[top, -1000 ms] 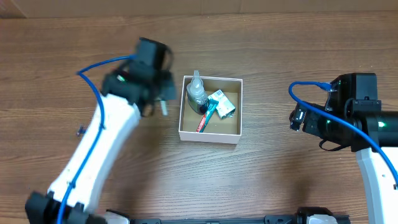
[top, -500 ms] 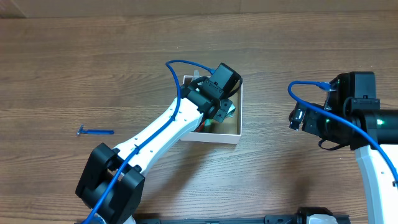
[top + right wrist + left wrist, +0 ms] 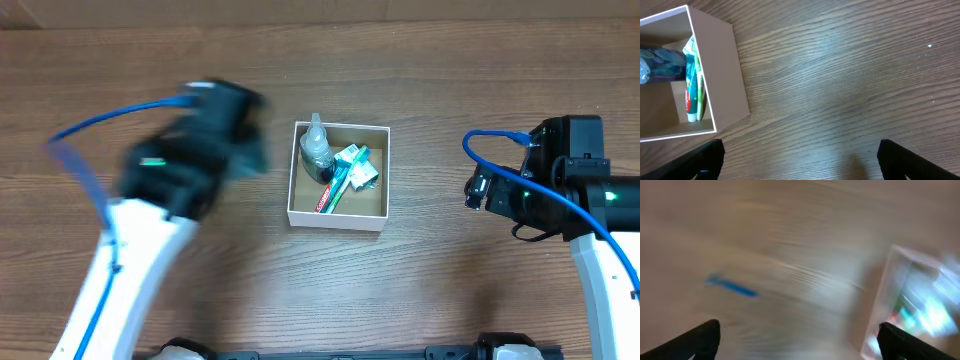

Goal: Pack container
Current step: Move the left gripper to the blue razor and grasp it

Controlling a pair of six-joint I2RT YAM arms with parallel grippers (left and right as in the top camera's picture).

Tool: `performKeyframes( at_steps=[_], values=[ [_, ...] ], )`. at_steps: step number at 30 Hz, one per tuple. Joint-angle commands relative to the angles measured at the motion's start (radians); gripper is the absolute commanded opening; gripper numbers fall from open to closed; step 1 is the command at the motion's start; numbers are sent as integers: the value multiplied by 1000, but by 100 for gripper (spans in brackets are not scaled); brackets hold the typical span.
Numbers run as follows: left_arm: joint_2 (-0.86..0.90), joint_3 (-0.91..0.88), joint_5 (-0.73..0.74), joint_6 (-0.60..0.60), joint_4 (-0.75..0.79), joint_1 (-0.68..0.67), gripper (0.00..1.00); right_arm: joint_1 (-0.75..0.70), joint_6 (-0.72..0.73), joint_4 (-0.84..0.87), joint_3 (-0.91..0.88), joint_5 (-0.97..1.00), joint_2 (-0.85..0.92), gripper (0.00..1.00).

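The left gripper [image 3: 800, 347], blurred, hangs over the wooden table [image 3: 450, 80] with its fingers spread wide and nothing between them. A smeared blue thing [image 3: 732, 286] lies ahead of it. Close on its right sits the white cardboard box [image 3: 336, 217], holding a bottle [image 3: 317, 150] and a toothbrush [image 3: 700, 90]. Well right of the box, the right gripper [image 3: 802, 167] is also spread and empty.

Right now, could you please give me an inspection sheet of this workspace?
Surface: wood-grain table.
Job's things: container upright, holding clear bottle, toothpaste tube, toothbrush.
Still to pack: blue item on the table left of the container, too blurred to identify.
Grippers: left gripper open, empty, view blurred; right gripper open, empty.
Cables: blue cable on left arm; second blue cable on right arm.
Surroundings: nothing seen.
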Motion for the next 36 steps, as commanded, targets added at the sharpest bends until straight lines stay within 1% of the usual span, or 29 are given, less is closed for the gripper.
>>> performKeyframes(
  at_steps=[1, 3, 5, 7, 10, 14, 22, 27, 33, 34, 35, 36],
  values=[
    [51, -84, 146, -197, 21, 380, 100, -4, -8, 7, -1, -2, 0, 100],
    [94, -180, 259, -228, 91, 549, 100, -4, -8, 7, -1, -2, 0, 100],
    [151, -268, 261, -267, 154, 637, 100, -4, -8, 7, -1, -2, 0, 100],
    [229, -346, 261, -277, 224, 684, 100, -4, -8, 7, -1, -2, 0, 100],
    [388, -393, 262, -277, 321, 691, 100, -4, -8, 6, -1, -2, 0, 100],
    [494, -393, 262, -277, 360, 686, 100, -4, -8, 6, -1, -2, 0, 100],
    [507, -398, 238, -276, 431, 663, 100, -4, -8, 6, -1, -2, 0, 100],
    [507, -446, 236, -268, 481, 630, 100, -4, -7, 6, -1, -2, 0, 100],
    [507, -492, 233, -268, 507, 629, 100, -4, -8, 5, -1, -2, 0, 100],
    [507, -492, 235, -269, 509, 629, 99, -4, -8, 5, -1, -2, 0, 100],
    [507, -492, 235, -269, 508, 629, 89, -4, -8, 5, -1, -2, 0, 100],
    [507, -492, 235, -269, 504, 629, 76, -4, -8, 3, -1, -2, 0, 100]
  ],
)
